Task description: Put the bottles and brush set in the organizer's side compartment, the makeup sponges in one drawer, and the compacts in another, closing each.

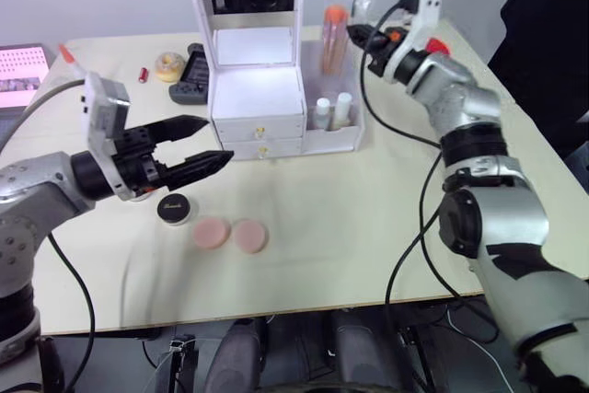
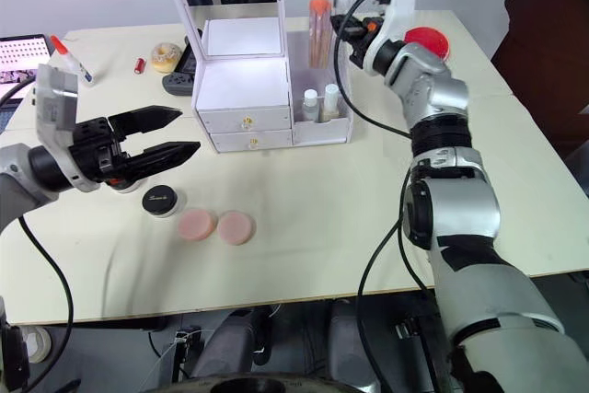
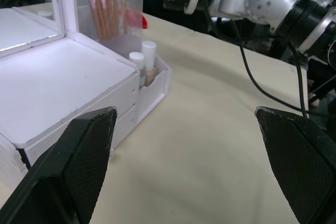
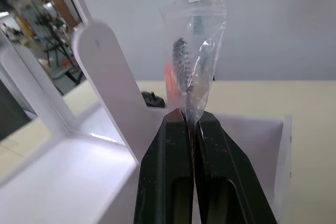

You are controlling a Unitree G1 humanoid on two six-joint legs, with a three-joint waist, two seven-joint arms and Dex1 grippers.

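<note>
Cream desk (image 1: 368,227), organizer (image 1: 258,103) at its far edge: bottles (image 1: 332,111) already in the side compartment (image 1: 336,131), right hand (image 1: 361,39) pinched on the brush set (image 1: 335,39) there. Left hand (image 1: 204,143) spread, empty. Makeup sponges (image 1: 230,235) and compact (image 1: 174,208) wait mid-desk, drawers shut.

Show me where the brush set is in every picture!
Left eye view: brush set upright in the side compartment, upper middle.
Right eye view: same spot, beside the mirror.
Left wrist view: top, behind the bottles.
Right wrist view: its sleeve pinched by the right gripper.
Shared landmark: the organizer.
</note>
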